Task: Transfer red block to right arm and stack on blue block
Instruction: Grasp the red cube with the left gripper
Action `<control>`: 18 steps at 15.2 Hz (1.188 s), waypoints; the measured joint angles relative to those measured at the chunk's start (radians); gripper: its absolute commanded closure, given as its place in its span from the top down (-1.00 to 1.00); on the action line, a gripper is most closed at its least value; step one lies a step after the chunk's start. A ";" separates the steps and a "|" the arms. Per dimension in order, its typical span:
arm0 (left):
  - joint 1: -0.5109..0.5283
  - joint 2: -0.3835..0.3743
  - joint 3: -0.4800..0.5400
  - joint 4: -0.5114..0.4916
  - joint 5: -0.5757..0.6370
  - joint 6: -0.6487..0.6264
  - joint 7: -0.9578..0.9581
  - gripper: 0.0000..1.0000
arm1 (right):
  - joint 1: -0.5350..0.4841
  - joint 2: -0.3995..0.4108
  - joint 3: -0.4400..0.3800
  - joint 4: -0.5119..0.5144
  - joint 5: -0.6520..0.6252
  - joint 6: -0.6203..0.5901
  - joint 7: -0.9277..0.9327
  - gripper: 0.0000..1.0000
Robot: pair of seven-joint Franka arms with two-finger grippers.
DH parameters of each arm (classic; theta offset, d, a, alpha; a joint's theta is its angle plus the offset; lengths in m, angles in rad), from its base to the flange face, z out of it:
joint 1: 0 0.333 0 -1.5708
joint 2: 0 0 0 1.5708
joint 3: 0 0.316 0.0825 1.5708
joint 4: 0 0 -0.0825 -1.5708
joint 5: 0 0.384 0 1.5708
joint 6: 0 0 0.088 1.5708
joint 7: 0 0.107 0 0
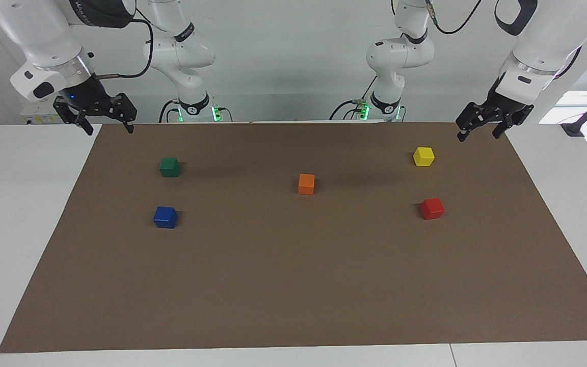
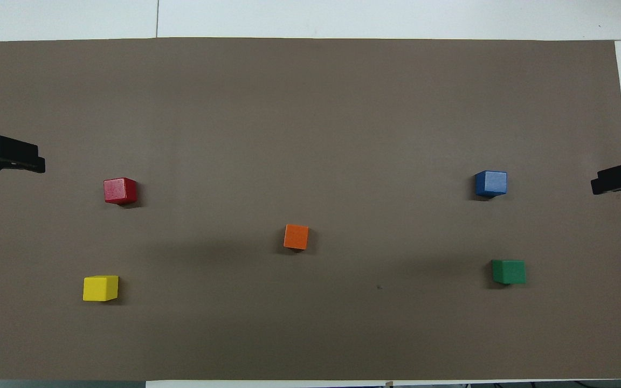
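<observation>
The red block sits on the brown mat toward the left arm's end of the table. The blue block sits on the mat toward the right arm's end. My left gripper is open and empty, raised over the mat's edge at the left arm's end, apart from the red block. My right gripper, with the blue wrist light, is open and empty, raised over the mat's edge at the right arm's end. Both arms wait.
A yellow block lies nearer to the robots than the red block. A green block lies nearer to the robots than the blue block. An orange block sits mid-mat. White table surrounds the mat.
</observation>
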 measured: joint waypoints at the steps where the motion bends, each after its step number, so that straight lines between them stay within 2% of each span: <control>1: -0.001 0.000 0.000 0.000 0.000 0.000 0.000 1.00 | 0.000 0.000 0.000 0.000 0.000 0.000 0.000 1.00; 5: 0.003 0.000 0.010 -0.005 0.000 0.005 0.004 1.00 | 0.000 0.000 0.000 0.000 0.000 0.000 0.000 1.00; 7: 0.016 -0.005 0.018 -0.043 0.000 0.042 0.004 1.00 | 0.000 0.000 0.000 0.000 0.000 0.000 0.000 1.00; 11: 0.018 -0.034 0.020 -0.260 0.000 0.312 0.005 1.00 | 0.000 0.000 0.000 0.000 0.000 0.000 0.000 1.00; 13: 0.018 -0.007 0.018 -0.320 0.000 0.370 0.005 1.00 | 0.000 0.000 0.000 0.000 0.000 0.000 0.000 1.00; 15: 0.015 0.055 0.014 -0.358 0.000 0.449 0.005 1.00 | -0.001 0.000 -0.002 -0.001 0.003 0.000 -0.010 1.00; 18: 0.014 0.134 0.015 -0.439 0.000 0.621 -0.001 1.00 | -0.012 -0.003 -0.002 -0.024 0.056 0.004 -0.018 1.00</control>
